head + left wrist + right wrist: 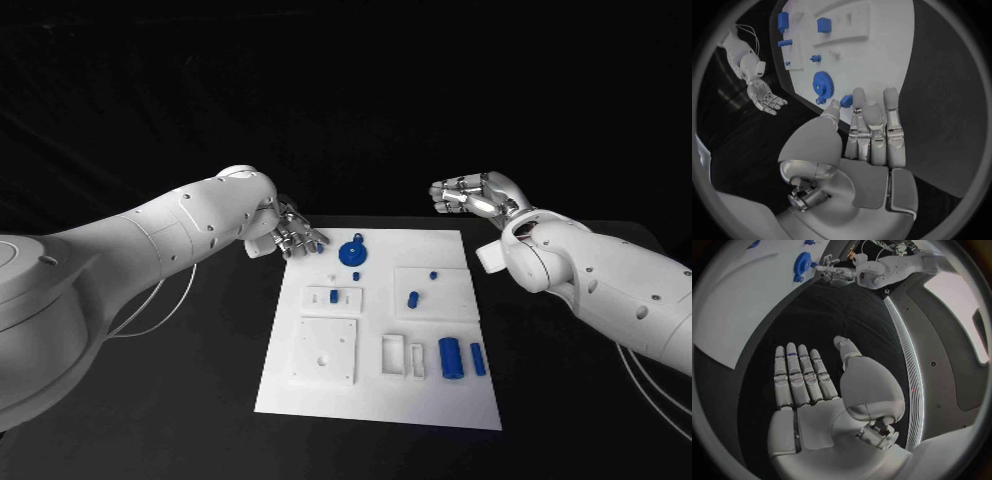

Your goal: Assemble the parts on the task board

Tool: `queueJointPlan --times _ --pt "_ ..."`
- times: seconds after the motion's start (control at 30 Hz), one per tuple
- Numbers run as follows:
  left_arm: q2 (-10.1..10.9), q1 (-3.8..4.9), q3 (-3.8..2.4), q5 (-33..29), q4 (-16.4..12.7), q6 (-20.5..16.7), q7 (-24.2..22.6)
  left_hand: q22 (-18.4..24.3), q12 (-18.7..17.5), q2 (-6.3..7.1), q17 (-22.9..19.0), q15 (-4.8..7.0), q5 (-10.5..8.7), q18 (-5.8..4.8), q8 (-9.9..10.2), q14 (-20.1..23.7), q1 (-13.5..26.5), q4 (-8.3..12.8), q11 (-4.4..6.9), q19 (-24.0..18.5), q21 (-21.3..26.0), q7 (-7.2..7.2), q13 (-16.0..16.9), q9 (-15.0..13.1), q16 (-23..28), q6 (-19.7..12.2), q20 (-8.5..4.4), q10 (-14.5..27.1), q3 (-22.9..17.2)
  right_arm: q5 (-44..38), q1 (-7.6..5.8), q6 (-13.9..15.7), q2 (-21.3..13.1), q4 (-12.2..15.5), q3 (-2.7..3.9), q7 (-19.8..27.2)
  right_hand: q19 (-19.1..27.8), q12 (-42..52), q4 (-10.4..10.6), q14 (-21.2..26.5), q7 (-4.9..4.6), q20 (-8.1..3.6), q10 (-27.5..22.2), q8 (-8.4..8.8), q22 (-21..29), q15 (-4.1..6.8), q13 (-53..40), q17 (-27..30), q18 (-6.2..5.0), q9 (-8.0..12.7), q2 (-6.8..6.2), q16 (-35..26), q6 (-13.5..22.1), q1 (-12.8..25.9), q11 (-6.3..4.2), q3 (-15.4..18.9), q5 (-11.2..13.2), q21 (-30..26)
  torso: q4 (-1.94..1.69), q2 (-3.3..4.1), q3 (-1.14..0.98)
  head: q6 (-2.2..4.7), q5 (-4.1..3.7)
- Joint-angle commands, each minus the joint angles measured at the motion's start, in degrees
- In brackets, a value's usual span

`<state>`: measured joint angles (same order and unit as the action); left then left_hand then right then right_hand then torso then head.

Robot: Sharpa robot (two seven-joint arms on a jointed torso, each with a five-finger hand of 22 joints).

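The left hand hovers empty, fingers extended, at the task board's far-left corner, just beside the blue gear; it should probably pinch the small blue part between its thumb and fingers. The right hand waits empty, fingers flat, beyond the far-right corner.

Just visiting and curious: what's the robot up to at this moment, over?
Left hand open at the white task board's far corner, beside the round blue gear. Right hand open, raised off the board. Blue parts unheld. Nothing in the way.
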<state>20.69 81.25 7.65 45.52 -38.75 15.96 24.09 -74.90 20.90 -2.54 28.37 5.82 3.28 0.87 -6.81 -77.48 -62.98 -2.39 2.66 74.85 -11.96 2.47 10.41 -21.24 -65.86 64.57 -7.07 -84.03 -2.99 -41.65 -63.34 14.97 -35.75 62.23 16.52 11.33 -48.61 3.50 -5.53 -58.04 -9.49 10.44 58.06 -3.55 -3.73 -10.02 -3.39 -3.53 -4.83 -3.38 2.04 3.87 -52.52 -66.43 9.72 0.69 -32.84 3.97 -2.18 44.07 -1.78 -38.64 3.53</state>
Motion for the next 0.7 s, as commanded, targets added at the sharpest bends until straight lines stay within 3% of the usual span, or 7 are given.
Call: queueJointPlan --times 0.03,0.23,0.7 --pt "-0.2 -0.24 0.06 -1.2 -0.1 0.3 -0.6 -0.9 0.1 -1.08 -0.1 0.08 -0.11 -0.45 0.1 0.5 -0.9 0.8 -0.32 0.0 0.1 -0.09 0.1 -0.1 -0.2 -0.3 0.06 -1.6 -0.3 -0.1 -0.01 -1.1 0.2 -0.1 0.03 0.3 0.4 -0.1 -0.1 0.4 -0.14 0.07 -0.4 0.23 0.1 -0.03 0.1 0.1 -1.12 0.1 -0.04 -0.4 0.3 -0.3 0.05 0.3 -0.3 0.1 -0.05 0.03 -0.01 -0.08 0.04" --pt "-0.1 -0.24 0.06 -1.6 -0.1 0.7 -1.0 -1.0 0.0 -2.93 -0.1 0.13 -0.14 -0.56 0.0 0.6 -4.4 2.4 -0.21 -0.1 0.1 -0.3 0.1 -0.3 -0.3 -0.3 -0.01 -1.6 -0.3 -0.1 -0.01 -1.4 0.4 -0.4 0.02 0.1 0.5 -0.1 0.0 0.4 -0.14 0.09 -0.4 0.23 0.1 -0.04 0.1 0.1 -1.11 0.1 -0.01 -0.4 0.2 -0.2 0.06 0.3 -0.3 0.1 0.0 0.04 0.03 -0.08 0.02" --pt "0.0 -0.24 0.05 -1.9 -0.4 1.6 -1.2 -1.1 -0.1 -4.73 0.1 0.27 0.14 -0.62 -0.8 0.6 -9.0 5.2 -0.02 -0.1 -0.3 -0.78 0.0 -1.2 -0.6 -0.1 -0.14 -1.6 -1.6 -0.1 -0.01 -1.7 0.5 -0.6 0.02 0.0 0.7 -0.1 0.2 0.5 -0.14 0.11 -0.4 0.22 0.1 -0.06 0.1 0.1 -1.11 0.1 0.03 -0.4 0.2 -0.1 0.06 0.4 -0.3 0.1 0.02 -0.01 -0.01 -0.11 0.08"
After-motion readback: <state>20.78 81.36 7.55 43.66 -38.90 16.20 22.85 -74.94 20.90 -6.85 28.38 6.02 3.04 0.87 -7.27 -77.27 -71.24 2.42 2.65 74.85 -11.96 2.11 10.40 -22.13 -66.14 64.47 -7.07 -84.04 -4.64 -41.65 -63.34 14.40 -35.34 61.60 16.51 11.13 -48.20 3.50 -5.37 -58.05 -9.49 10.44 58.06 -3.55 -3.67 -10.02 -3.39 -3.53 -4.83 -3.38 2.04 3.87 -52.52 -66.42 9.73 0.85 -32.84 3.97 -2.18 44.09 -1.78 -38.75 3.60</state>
